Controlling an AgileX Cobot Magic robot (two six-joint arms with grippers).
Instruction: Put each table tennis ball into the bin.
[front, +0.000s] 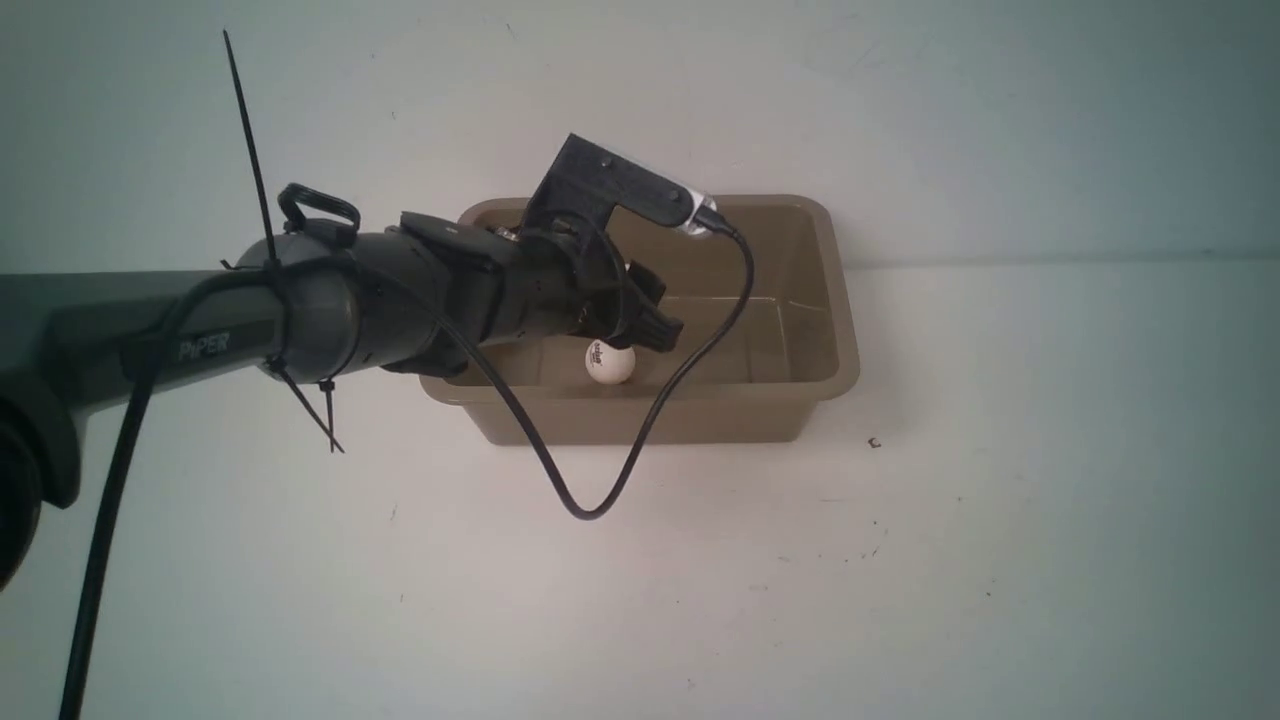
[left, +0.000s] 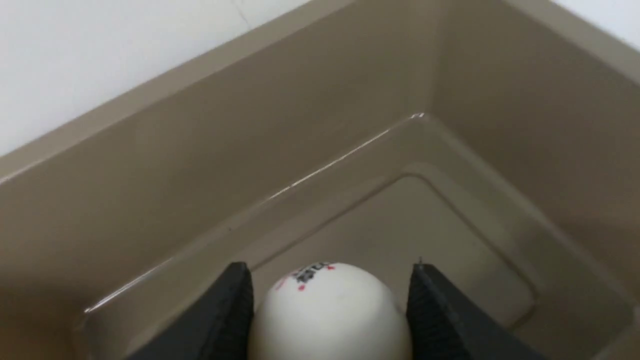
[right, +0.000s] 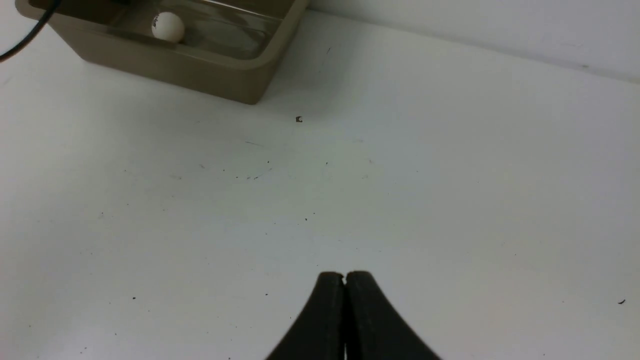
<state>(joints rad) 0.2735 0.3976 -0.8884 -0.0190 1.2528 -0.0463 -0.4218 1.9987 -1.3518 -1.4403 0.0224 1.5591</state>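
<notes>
Most of the front view is white table (front: 1000, 560). From 9 o'clock the left arm (front: 200, 320) reaches over the bin (front: 835, 300), set just toward 12 from centre. Left gripper (left: 330, 266) hangs in the bin, fingers clamped on the held ball (left: 327, 315) above the floor. Right gripper (right: 345, 276), fingers pressed together, hovers over the table well apart from the bin. Loose ball (front: 610, 362) rests on the bin floor at 7 o'clock, beside the near wall.
</notes>
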